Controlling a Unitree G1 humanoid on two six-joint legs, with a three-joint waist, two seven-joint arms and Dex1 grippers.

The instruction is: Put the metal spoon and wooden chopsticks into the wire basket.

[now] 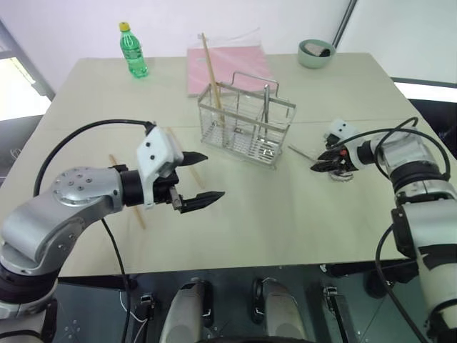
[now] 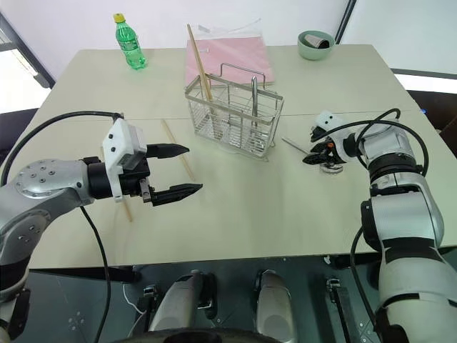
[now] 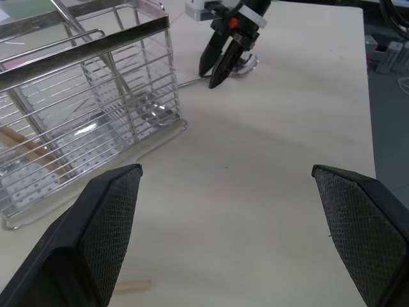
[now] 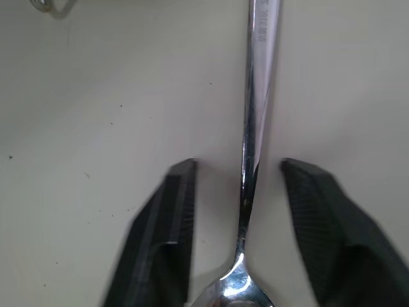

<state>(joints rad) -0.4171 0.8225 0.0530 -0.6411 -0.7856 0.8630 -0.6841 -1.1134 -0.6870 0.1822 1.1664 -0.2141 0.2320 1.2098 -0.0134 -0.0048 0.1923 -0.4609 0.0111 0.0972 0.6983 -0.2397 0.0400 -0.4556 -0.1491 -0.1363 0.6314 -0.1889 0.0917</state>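
Table (image 1: 285, 214) with basket (image 1: 246, 121), spoon (image 1: 303, 152), chopsticks (image 2: 177, 148)

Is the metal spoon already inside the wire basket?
No. The metal spoon lies flat on the table, its handle between the fingers of the right gripper, apart from the wire basket.

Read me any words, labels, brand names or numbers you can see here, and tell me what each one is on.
No text here can be read.
metal spoon: small stamped characters near the far end of the handle, too blurred to read.
green bottle: a label band around it, too small to read.
wire basket, pink sheet, pale green bowl: no markings to be seen.
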